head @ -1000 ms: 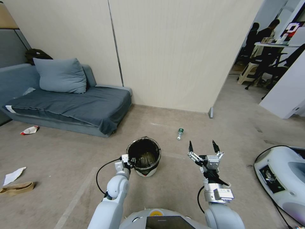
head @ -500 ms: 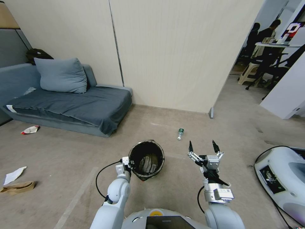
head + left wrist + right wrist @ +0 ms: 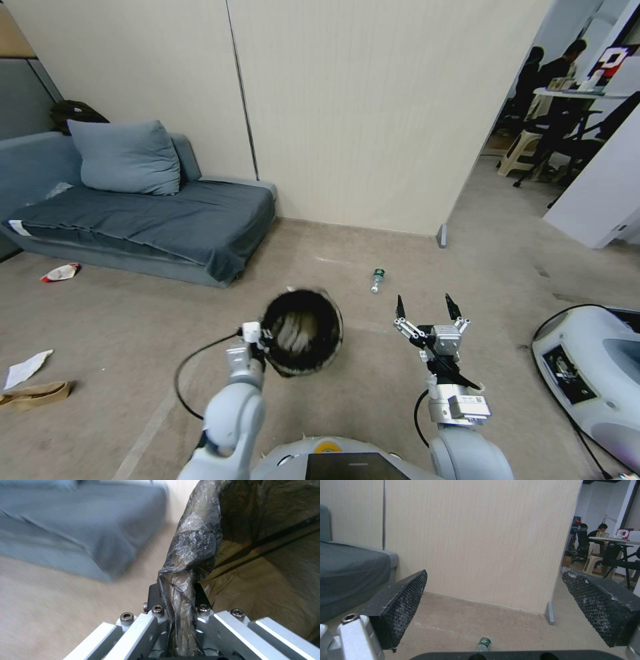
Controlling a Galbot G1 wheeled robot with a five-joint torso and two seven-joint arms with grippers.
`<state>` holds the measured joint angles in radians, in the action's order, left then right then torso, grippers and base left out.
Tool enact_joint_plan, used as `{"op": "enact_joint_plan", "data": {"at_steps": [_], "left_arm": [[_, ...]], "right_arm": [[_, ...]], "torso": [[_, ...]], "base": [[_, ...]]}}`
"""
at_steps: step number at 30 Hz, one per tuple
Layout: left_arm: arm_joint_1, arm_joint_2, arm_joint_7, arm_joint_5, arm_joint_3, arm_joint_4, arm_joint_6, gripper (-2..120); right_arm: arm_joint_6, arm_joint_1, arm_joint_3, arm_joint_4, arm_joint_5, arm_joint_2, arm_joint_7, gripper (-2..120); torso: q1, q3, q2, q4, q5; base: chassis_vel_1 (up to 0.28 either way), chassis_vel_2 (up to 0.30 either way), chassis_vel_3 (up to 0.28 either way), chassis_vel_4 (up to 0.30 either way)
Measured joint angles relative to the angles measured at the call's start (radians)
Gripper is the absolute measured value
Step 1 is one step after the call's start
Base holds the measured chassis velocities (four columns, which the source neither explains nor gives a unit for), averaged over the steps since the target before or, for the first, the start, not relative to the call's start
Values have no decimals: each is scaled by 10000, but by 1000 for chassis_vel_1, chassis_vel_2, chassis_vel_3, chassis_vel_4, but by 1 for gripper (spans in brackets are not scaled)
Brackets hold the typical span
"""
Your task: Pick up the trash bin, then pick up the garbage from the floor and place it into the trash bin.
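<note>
Sprawling along the far left wall, a grey sofa (image 3: 143,217) is backing a room where the floor (image 3: 320,267) is carrying the scattered litter. In front of the robot, the trash bin (image 3: 301,331) is hanging clear of the floor, tipped so its black-lined mouth is facing the head camera. The left pincer (image 3: 257,335) is clamping the bin's rim, its jaws pressed tight on the folded liner (image 3: 186,562), as the left wrist view is showing. The right pincer (image 3: 427,313) is hovering beside the bin with its fingers spread wide and nothing between them.

Judging by this, the first step is looking done: the bin is in hand. The collecting is looking barely begun. A plastic bottle (image 3: 378,280) is lying just beyond the right pincer, a red-and-white wrapper (image 3: 61,272) is resting by the sofa's foot, and a white paper scrap (image 3: 27,368) and brown paper bag (image 3: 35,395) are lying near the left edge.

The bin is smeared by motion, so whatever pale thing is showing inside is hard to make out, and its white outer wall is mostly hidden behind its own mouth.
</note>
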<state>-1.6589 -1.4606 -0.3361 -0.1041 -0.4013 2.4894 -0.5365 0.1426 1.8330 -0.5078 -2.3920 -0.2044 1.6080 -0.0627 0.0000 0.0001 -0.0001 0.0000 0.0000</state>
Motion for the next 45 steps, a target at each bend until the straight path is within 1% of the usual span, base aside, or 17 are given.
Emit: {"op": "enact_joint_plan", "data": {"at_steps": [1, 5, 17, 18, 20, 21, 22, 24, 27, 38, 45], "left_arm": [[-118, -10, -29, 73, 3, 104, 52, 0], [-334, -21, -71, 172, 31, 100, 136, 0], [-467, -52, -159, 382, 6, 100, 553, 0], [-457, -52, -161, 383, 8, 100, 610, 0], [-436, -51, -163, 383, 34, 101, 664, 0], [-436, -51, -163, 383, 34, 101, 664, 0], [-419, -53, -163, 383, 54, 101, 689, 0], [-379, -80, -165, 381, 98, 103, 734, 0], [-357, -100, -164, 381, 148, 104, 745, 0], [-238, -145, -129, 378, 175, 130, 766, 0], [-197, -160, -112, 388, 211, 2, 828, 0]], "right_arm": [[0, 0, 0, 0, 1, 0, 0, 100], [0, 0, 0, 0, 0, 0, 0, 100], [-17, -75, -1, 36, 1, 0, -3, 100], [-87, -288, -15, 225, 1, 0, -20, 100], [-369, -1154, -87, 953, 16, 0, -93, 100], [-369, -1154, -87, 953, 16, 0, -93, 100], [-455, -1605, -121, 1313, 59, 0, -125, 100], [-150, -1926, -88, 1563, 250, 0, -122, 100], [-12, -1933, -86, 1580, 293, 0, -94, 100], [104, -1836, -86, 1478, 277, 0, 155, 100], [144, -1801, -70, 1470, 219, 0, 275, 100]], "torso": [[0, -1, 0, 2, 2], [0, -1, 0, -1, -1], [0, -1, 0, 0, 0], [0, -1, 0, -6, -3], [0, -1, 0, -1, 3], [0, -1, 0, -1, 3], [0, -1, -1, 7, 6], [0, -1, 0, 4, -1], [0, -1, 0, -2, 1], [-1, -1, 0, -1, 1], [-1, -1, 0, 0, 0]], "base": [[0, 0, 0, 0], [0, 0, 0, 0], [0, 0, 0, 0], [0, 0, 0, 0], [0, 0, 0, 0], [0, 0, 0, 0], [0, 0, 0, 0], [0, 0, 0, 0], [0, 0, 0, 0], [0, 0, 0, 0], [0, 0, 0, 0]]}}
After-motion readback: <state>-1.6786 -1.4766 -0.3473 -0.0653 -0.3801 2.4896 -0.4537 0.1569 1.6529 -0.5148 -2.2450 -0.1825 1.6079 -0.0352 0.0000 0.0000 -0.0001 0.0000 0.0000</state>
